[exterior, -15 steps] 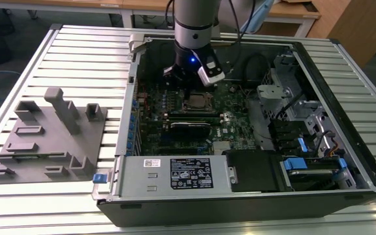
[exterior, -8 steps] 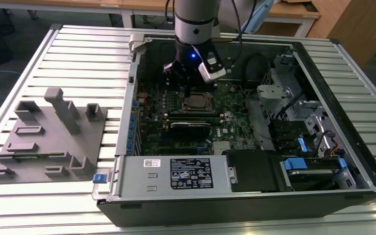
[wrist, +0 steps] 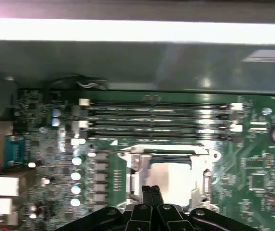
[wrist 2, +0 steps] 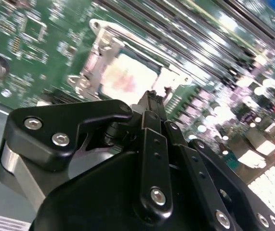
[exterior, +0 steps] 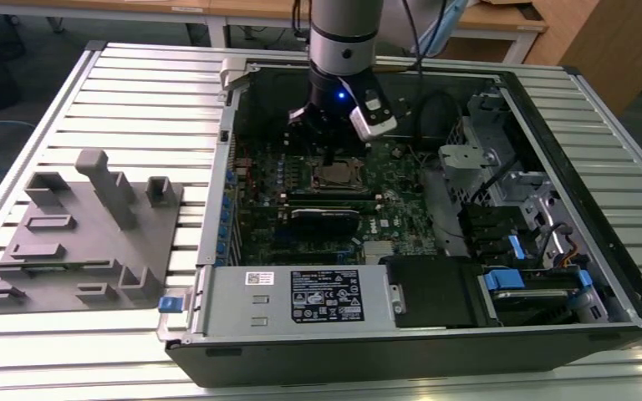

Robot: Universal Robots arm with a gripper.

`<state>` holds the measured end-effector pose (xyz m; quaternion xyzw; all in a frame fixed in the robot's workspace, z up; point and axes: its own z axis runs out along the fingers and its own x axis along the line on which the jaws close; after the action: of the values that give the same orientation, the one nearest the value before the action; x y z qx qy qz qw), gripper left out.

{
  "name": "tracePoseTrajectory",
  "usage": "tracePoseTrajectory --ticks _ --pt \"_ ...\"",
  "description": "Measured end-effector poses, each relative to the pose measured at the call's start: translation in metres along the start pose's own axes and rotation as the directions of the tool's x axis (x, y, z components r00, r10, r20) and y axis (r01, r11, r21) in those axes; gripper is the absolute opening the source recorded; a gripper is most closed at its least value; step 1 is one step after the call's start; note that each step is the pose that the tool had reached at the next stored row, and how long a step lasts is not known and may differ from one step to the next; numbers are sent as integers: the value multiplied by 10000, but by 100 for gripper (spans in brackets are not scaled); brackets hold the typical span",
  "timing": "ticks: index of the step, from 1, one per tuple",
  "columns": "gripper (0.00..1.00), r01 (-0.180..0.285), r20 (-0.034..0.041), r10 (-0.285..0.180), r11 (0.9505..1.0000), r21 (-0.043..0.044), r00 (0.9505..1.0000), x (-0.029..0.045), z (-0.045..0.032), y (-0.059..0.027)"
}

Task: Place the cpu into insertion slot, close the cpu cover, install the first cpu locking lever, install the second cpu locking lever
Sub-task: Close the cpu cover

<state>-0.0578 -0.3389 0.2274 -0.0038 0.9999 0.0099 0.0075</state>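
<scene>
The cpu (wrist: 172, 177) lies flat in the insertion slot (exterior: 340, 176), its silver top catching the light. The cpu cover (wrist: 136, 159) is down around it as a silvery frame, with the cpu (wrist 2: 127, 77) showing through its window. My gripper (exterior: 327, 160) hangs inside the open computer case, just over the socket's edge on the exterior view's left. In both wrist views the two black fingertips (wrist: 150, 191) are pressed together with nothing between them, right at the cover's rim (wrist 2: 95, 53). The gripper (wrist 2: 151, 96) hides the nearest side of the socket. I cannot tell how the locking levers stand.
A grey labelled power-supply box (exterior: 298, 296) fills the case's front. Long memory slots (wrist: 156, 115) run beside the socket. Drive bays with blue tabs (exterior: 517, 280) and cables stand at the exterior view's right. A grey fixture block (exterior: 87, 234) rests on the slatted table outside the case.
</scene>
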Motion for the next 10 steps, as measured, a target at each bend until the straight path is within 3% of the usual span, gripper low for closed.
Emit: tracePoseTrajectory --ticks 6,10 --pt "11 0 -1 0 10000 0 10000 -157 3 -2" --pt "11 -1 1 1 10000 -2 10000 -164 4 -1"
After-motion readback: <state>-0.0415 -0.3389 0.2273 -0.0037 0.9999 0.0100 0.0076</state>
